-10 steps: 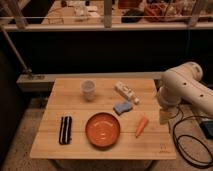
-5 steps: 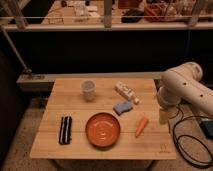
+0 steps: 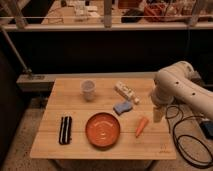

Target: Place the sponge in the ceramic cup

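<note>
Hanging low off the white robot arm [image 3: 176,87] at the right side of the light wooden table [image 3: 75,112], the end effector [image 3: 158,115] points downward over the table's right edge, and whether it is released or clenched cannot be told; nothing is seen in its hold. Compared with the earlier frames the arm has shifted slightly to the left, and every item lies where it did. The small soft light-blue rectangular sponge [image 3: 122,107] lies flat on the table near its middle, to the left of the end effector and apart from it, at about the same depth. The small pale whitish-grey round ceramic cup [image 3: 88,90] stands upright further left and further back, well apart from the sponge and on the far side of it from the end effector; only pale wall shows inside its open mouth. The wide shallow orange plate [image 3: 102,130] sits in front of the sponge, just beside it, with its bare orange face showing. A white-and-tan oblong packet [image 3: 126,92] lies slantwise just behind the sponge. A small orange carrot-shaped piece [image 3: 141,126] lies tilted between the plate and the end effector, near the latter. A black-and-white striped oblong object [image 3: 65,130] lies left of the plate. Dark cables [image 3: 182,142] trail on the floor to the right of the table.
</note>
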Controlling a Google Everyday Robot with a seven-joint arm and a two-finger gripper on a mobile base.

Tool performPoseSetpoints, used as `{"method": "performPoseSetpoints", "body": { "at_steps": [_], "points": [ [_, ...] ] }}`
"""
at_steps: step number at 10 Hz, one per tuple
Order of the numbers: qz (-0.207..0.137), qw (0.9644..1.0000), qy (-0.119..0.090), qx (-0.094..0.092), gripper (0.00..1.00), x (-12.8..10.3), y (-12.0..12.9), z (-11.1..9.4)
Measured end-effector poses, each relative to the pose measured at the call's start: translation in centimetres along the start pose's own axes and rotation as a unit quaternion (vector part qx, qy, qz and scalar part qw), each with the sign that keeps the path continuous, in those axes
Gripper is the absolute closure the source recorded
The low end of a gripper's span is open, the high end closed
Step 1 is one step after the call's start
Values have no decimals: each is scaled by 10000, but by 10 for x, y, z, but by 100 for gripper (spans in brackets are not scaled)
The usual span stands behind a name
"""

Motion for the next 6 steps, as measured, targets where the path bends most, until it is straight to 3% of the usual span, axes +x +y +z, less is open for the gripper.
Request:
{"method": "performPoseSetpoints", "body": {
  "at_steps": [2, 6],
  "points": [
    [-71, 10000, -40, 20, 20, -18, -8, 3],
    [-88, 9999, -66, 53, 26, -23, -14, 8]
  ]
}}
